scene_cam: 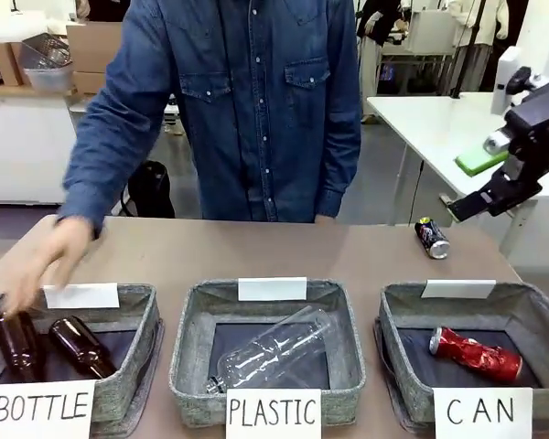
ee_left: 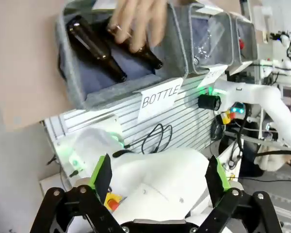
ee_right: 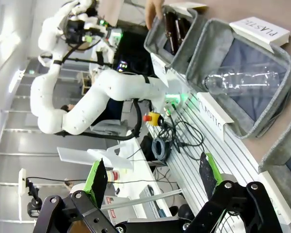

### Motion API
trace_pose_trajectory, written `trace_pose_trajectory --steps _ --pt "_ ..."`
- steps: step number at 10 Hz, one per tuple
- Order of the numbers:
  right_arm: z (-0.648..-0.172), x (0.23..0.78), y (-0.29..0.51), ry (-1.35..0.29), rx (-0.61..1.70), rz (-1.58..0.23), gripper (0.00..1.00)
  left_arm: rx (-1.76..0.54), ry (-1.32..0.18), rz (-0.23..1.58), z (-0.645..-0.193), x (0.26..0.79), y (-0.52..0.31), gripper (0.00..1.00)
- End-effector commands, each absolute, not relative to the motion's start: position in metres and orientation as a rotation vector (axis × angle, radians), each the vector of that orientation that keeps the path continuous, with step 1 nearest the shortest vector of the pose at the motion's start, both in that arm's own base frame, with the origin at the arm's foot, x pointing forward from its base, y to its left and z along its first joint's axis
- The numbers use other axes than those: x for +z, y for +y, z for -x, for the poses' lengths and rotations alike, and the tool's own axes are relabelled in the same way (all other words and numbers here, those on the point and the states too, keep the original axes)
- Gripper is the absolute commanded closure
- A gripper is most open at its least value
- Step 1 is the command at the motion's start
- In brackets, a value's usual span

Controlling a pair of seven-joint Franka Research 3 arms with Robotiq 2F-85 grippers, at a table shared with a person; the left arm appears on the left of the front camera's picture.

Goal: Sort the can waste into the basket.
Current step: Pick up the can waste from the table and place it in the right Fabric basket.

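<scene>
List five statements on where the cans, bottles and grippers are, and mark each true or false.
1. The crushed red can lies in the CAN basket. True.
2. The black can lies in that basket too. False: it lies on the table beyond it.
3. The clear plastic bottle lies in the PLASTIC basket. True.
4. The right gripper holds a can. False: it is open and empty.
5. The person's hand is at the PLASTIC basket. False: it is at the BOTTLE basket, by the brown bottles.

A crushed red can lies inside the grey basket signed "CAN"; a black can lies on the table just behind it.
</scene>
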State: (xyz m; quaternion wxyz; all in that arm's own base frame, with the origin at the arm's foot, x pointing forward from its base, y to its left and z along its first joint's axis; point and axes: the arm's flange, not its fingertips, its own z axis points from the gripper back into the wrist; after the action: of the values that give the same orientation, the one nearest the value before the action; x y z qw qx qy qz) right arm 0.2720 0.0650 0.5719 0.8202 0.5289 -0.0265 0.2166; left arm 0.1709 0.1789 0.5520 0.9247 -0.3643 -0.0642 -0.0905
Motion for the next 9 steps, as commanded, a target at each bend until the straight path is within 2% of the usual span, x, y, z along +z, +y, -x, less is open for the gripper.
trace_pose_trajectory --steps 1,3,4,6,8,9 --pt "-0.271 0.572 0.062 -0.051 0.481 -1.122 0.00 -0.217 -0.130 0.752 -0.186 0.553 0.168 0.00" --pt "-0.271 0.572 0.062 -0.051 0.481 -1.122 0.00 -0.240 -0.136 0.879 -0.207 0.562 0.120 0.00" --pt "-0.271 0.572 0.062 -0.051 0.481 -1.122 0.00 -0.363 -0.101 0.933 -0.227 0.560 0.081 0.00" --pt "-0.271 0.572 0.062 -0.051 0.481 -1.122 0.00 -0.481 0.018 0.935 -0.270 0.543 0.025 0.00" --pt "-0.271 0.572 0.062 -0.051 0.481 -1.122 0.00 -0.558 0.053 0.946 -0.304 0.534 -0.012 0.00" --pt "-0.271 0.572 0.062 -0.051 0.481 -1.122 0.00 -0.486 0.008 0.950 -0.264 0.539 0.005 0.00"
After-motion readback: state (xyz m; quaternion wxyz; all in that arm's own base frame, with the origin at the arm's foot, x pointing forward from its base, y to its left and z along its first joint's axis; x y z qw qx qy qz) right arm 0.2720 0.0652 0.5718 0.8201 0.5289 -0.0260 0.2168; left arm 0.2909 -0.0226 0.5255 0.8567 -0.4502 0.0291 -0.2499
